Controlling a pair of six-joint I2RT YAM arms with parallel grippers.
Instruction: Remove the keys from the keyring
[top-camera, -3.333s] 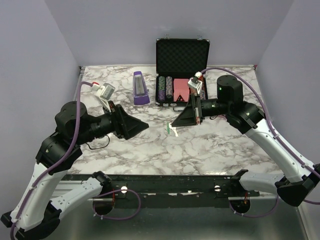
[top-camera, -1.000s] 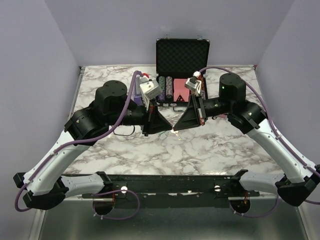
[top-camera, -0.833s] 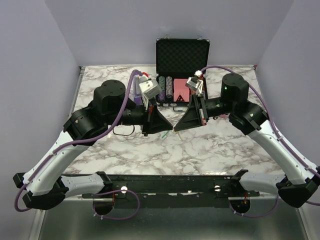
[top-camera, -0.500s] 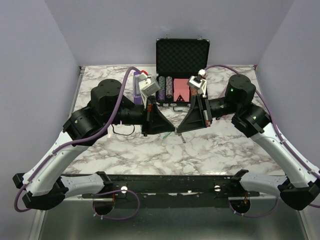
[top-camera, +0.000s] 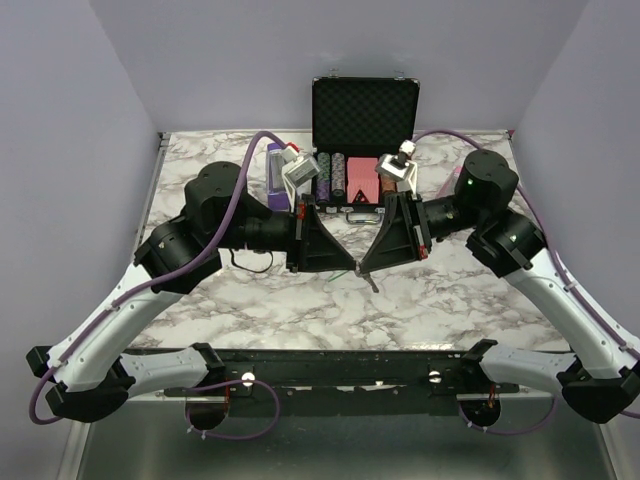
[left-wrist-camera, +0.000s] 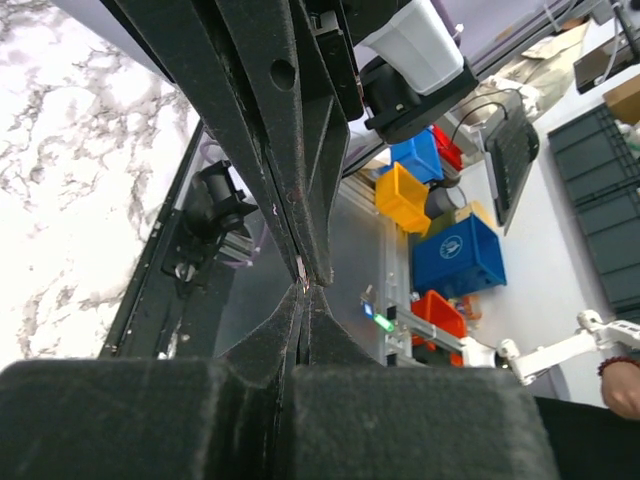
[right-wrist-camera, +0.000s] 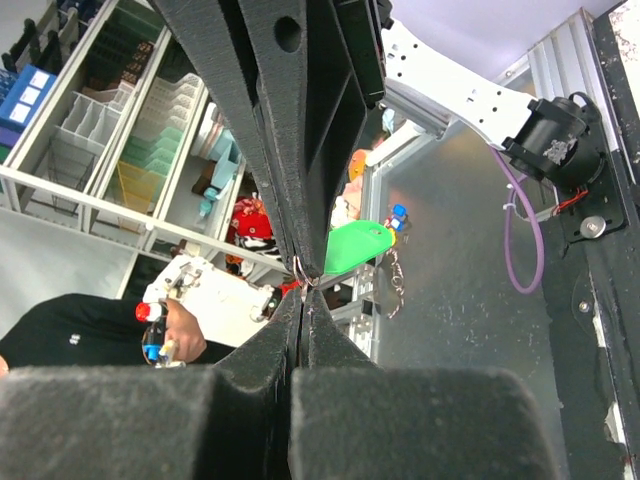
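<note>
While the marble table (top-camera: 450, 300) sits underneath, left gripper (top-camera: 349, 268) and right gripper (top-camera: 364, 268) meet tip to tip midair, each pinched tight on the keyring (right-wrist-camera: 355, 245) (green tag at 8 o'clock of tips); keys (top-camera: 372, 284) dangle at 5 o'clock.

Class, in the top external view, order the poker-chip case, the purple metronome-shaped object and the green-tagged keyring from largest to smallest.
1. poker-chip case, open, clearly the largest.
2. purple metronome-shaped object, partly hidden.
3. keyring, its green tag showing only as a thin sliver.
</note>
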